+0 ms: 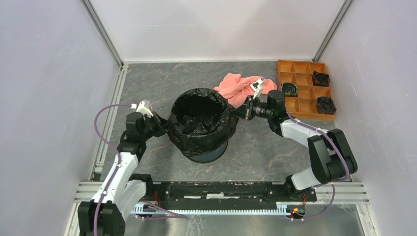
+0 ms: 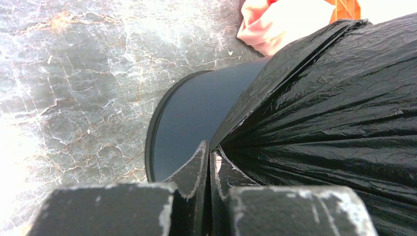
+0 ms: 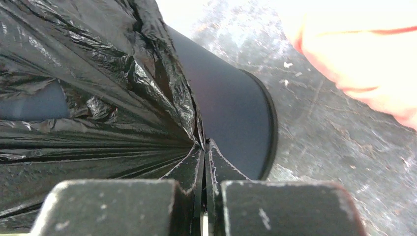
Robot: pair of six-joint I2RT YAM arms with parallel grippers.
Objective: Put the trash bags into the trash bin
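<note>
Mostly done. The trash bag (image 1: 199, 118) sits in the trash bin (image 1: 209, 153), mouth open and stretched over the rim, hem folded down outside over the upper wall. The bin's lower wall is bare navy. The bin stands upright mid-desk (image 1: 255, 157).

Left pincer (image 1: 162, 125) is at the bin's left side, fingers pressed together on a fold of the bag's hem; its wrist view shows plastic fanning out taut from the tips. Right pincer (image 1: 241, 112) is at the opposite side, likewise pinching the hem, creases radiating from the pinch. Both grips are just off the bin wall.

Left to do, as I judge it: settle the hem evenly round the rim, let go, back both arms off. The inside is all black from above, so I cannot tell if the bag's bottom reaches the bin floor; it may need pushing down.

Bag look: thin, glossy black, heavily wrinkled, slightly see-through where the blue wall shows in the right wrist view. The hem is bunched unevenly at the front.

The pink cloth (image 1: 236, 86) lies behind the bin, the orange tray (image 1: 297, 105) beyond it; neither is involved.
</note>
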